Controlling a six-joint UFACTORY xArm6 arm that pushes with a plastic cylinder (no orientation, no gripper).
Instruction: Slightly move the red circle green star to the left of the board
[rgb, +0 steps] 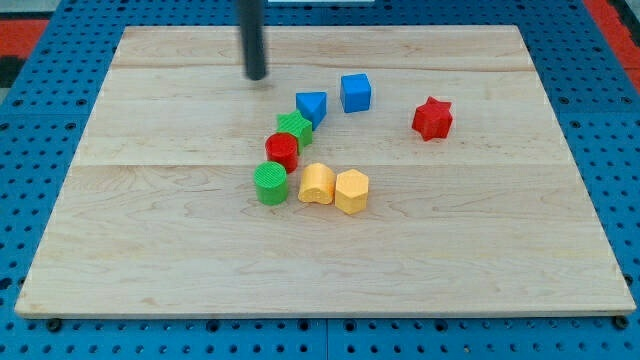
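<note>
Camera view showed the dark rod descending upright from the view's top, my tip (257, 75) resting on the wooden board (150, 230), which lay on the blue perforated desk (30, 120). The arm carried no claw, so no claw state could be told. My tip stood apart from all blocks, above and to the view's left of the cluster.

No legible writing or labels were seen.

The board was pale planked wood. The red circle (282, 150) touched the green star (295, 127) above it and the green cylinder (270, 184) below. The blue triangle (312, 105) adjoined the star; the blue cube (355, 92) sat just beside. The yellow heart (317, 184) and yellow hexagon (351, 190) touched. The red star (432, 118) stood well apart on the right.
</note>
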